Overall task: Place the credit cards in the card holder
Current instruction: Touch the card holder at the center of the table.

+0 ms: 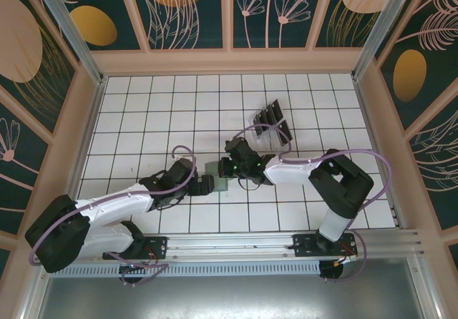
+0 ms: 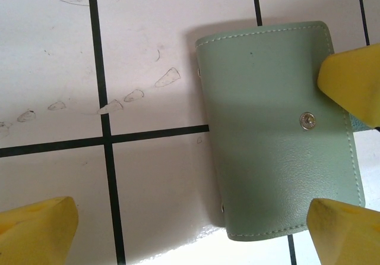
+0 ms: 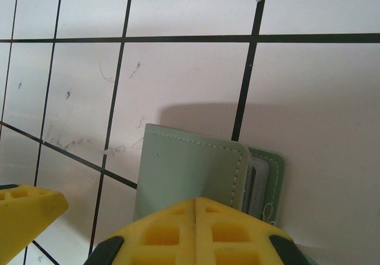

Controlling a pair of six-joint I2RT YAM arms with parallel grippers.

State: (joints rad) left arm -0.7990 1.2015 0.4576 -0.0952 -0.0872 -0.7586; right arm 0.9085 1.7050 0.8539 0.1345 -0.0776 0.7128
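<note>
1. The holder (image 2: pixel 270 134) lies flat on the table (image 1: pixel 143 119) near its middle, snap side up, between the two grippers. In the right wrist view its cover stands slightly off the inner leaf along one long edge, and pockets show in the gap. We cannot tell whether any pocket is filled.
2. The cards (image 1: pixel 270 121) sit grouped farther out on the table, well apart from the holder. Neither gripper has one.
3. The left gripper (image 2: pixel 190 220) has its jaws spread wide and holds nothing. One finger (image 2: pixel 344 229) is over the holder's near corner, and the other is well off on bare tile. We judge this placing is meant to pin or steady the holder.
4. The right gripper (image 3: pixel 196 211) has its fingers pressed together with no gap. Its tips are at the cover, close to the edge that opens. We cannot tell whether the thin cover is nipped between them. We judge the aim is to lift the flap.
5. Both arms reach in low and meet at the holder. The left arm is folded at the elbow, out to the left of its base. The right arm is folded at the elbow, with its wrist turned back towards the left arm.
6. We judge the step in hand is opening the holder, and that fetching the cards is not yet begun.
</note>
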